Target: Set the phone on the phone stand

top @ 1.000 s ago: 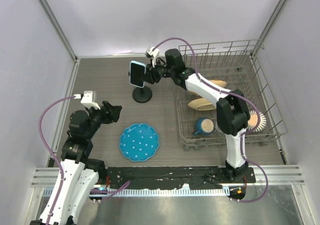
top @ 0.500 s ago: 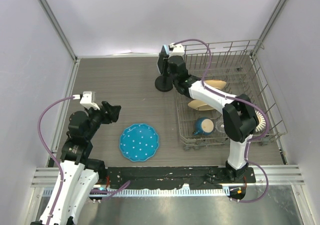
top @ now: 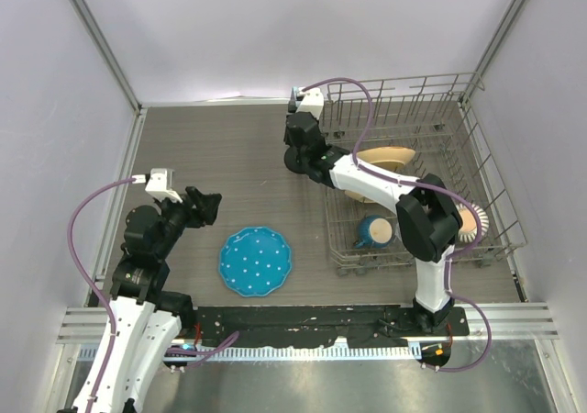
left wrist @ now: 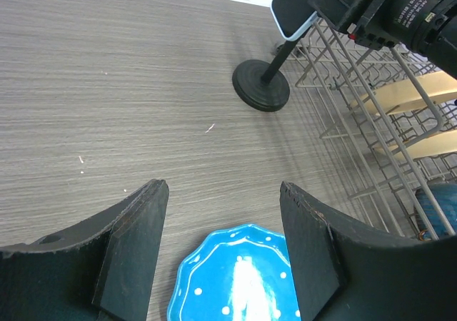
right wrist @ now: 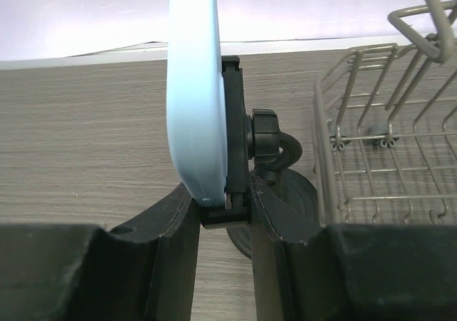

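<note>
The phone (right wrist: 194, 85), in its light blue case, stands upright in the cradle (right wrist: 234, 121) of the black phone stand. The stand's round base (left wrist: 261, 87) rests on the table beside the wire rack. My right gripper (right wrist: 223, 201) is shut across the phone's lower edge and the cradle, one finger on each side. In the top view the right wrist (top: 301, 138) covers the phone, and only part of the stand's base (top: 293, 163) shows. The left wrist view shows the phone (left wrist: 293, 11) tilted atop the post. My left gripper (left wrist: 223, 192) is open and empty above the table beside the blue plate.
A round blue dotted plate (top: 255, 261) lies front centre. A wire dish rack (top: 477, 128) fills the right side and holds a blue mug (top: 374, 232) and wooden utensils (top: 385, 161). Grey walls close in the left, back and right.
The right gripper has carried the phone and stand rightward across the table, from left of centre to beside the rack, and the wrist has turned. The left arm has barely moved.
</note>
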### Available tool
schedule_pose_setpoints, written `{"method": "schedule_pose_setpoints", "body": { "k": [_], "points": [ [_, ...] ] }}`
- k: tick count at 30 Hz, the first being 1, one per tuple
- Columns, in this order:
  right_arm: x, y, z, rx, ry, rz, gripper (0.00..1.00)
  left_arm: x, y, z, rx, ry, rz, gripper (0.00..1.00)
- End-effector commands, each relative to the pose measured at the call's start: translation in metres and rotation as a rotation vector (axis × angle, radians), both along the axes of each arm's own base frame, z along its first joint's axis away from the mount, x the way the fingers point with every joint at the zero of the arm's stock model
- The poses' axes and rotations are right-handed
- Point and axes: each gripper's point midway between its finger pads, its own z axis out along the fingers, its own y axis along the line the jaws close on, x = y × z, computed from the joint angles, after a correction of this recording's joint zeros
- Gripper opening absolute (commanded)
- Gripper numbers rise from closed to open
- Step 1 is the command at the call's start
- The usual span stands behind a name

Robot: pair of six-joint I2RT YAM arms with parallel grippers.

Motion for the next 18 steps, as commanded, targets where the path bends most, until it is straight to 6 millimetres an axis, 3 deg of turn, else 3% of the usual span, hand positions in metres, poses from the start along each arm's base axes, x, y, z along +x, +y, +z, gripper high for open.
{"method": "schedule_pose_setpoints", "body": {
  "k": [1,6,9,10,11,15,18],
  "points": [
    [0.007,0.018,0.044,0.122,-0.094,0.002,0.00,0.000,0.000,0.010,-0.001,-0.044,-0.002,0.68],
    [0.002,0.019,0.041,0.123,-0.091,0.003,0.01,-0.001,0.000,0.012,0.000,-0.049,-0.002,0.68],
    [0.001,0.021,0.040,0.120,-0.086,0.004,0.10,-0.001,0.000,0.011,-0.001,-0.046,-0.002,0.68],
    [0.001,0.022,0.039,0.119,-0.084,0.005,0.15,-0.001,0.000,0.011,-0.002,-0.047,0.000,0.68],
    [0.000,0.022,0.039,0.115,-0.077,0.006,0.30,-0.001,0.000,0.012,-0.003,-0.047,-0.001,0.68],
    [-0.004,0.026,0.044,0.105,-0.059,0.014,0.65,-0.001,0.001,0.011,-0.001,-0.046,0.001,0.68],
    [-0.008,0.022,0.044,0.080,-0.030,0.013,0.76,-0.002,0.001,0.012,-0.001,-0.049,0.000,0.68]
  ]
}}
